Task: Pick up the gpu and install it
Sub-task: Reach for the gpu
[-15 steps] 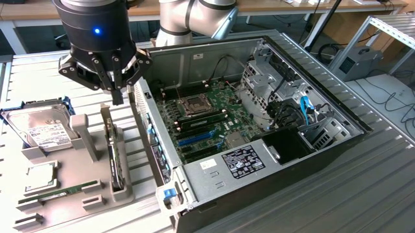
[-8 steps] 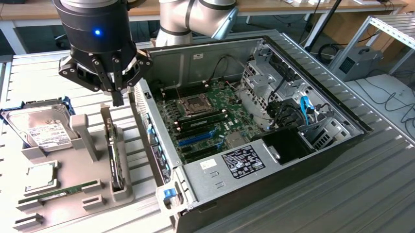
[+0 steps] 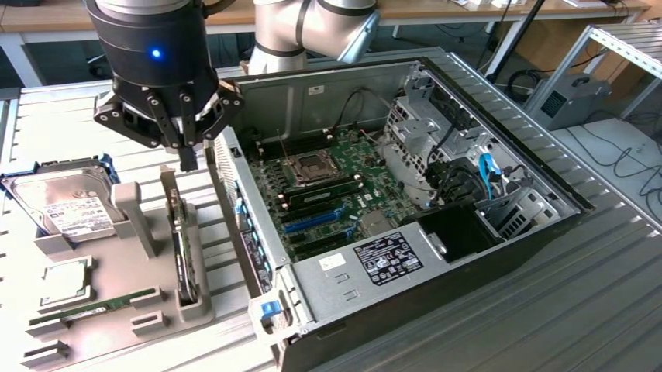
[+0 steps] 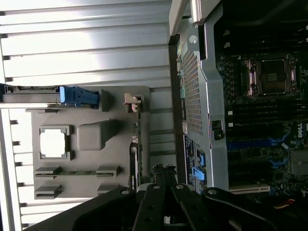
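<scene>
gripper (image 3: pixel 188 159) is pinched right shut w/ nothing in it, fingertips together, bare. it hangs over the grey parts tray (image 3: pixel 104 333), next to the open pc case (image 3: pixel 321 287).

the gpu (image 3: pixel 184 260) sits in that tray, stood up on its long edge in a slot, thin black card w/ a silvery bit at the far end. its long axis runs from the near edge of the tray away toward the back, roughly parallel w/ the case wall beside it.

the bit that matters: fingertips are above the card's middle to near part, not its far end. they look clear of it, no contact as far as i can tell. from the wrist view the card's top edge (image 4: pixel 136 144) lies a little off to one side of the fingertips (image 4: pixel 163 169), on the side away from the case, so not dead centre over it. much of the card's length stretches out toward the back of the tray.

arm (image 3: pixel 310 31) comes in from behind the case, wrist pointing straight down, fingers vertical.

hard drive (image 3: pixel 67 205), cpu (image 3: pixel 67 280) and green ram stick (image 3: pixel 98 304) lie further toward the exterior view's left, well apart from the fingers. inside the case the motherboard (image 3: pixel 342 186) is exposed. card not lifted yet imo.
</scene>
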Controlling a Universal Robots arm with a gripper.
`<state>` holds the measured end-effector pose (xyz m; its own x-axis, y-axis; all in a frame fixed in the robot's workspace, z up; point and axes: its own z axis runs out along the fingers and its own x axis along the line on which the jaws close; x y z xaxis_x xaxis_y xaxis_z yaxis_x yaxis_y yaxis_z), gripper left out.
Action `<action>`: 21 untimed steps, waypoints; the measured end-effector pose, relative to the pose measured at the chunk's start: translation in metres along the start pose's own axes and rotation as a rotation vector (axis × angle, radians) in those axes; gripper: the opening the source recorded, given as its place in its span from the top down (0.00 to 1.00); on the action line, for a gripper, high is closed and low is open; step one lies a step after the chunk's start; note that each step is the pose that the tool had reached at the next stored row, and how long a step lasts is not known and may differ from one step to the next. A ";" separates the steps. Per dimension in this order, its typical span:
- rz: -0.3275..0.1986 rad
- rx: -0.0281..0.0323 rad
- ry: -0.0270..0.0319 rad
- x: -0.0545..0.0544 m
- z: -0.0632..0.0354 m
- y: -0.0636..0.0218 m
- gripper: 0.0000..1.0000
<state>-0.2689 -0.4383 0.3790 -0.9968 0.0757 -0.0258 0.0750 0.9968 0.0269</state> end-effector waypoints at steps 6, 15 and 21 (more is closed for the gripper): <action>0.000 0.0008 -0.0001 0.000 0.0001 -0.0029 0.89; 0.000 0.0027 -0.0002 0.000 0.0002 -0.0069 0.89; 0.000 0.0040 -0.0003 -0.001 0.0003 -0.0089 0.89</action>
<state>-0.2689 -0.4472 0.3785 -0.9968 0.0756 -0.0260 0.0750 0.9969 0.0230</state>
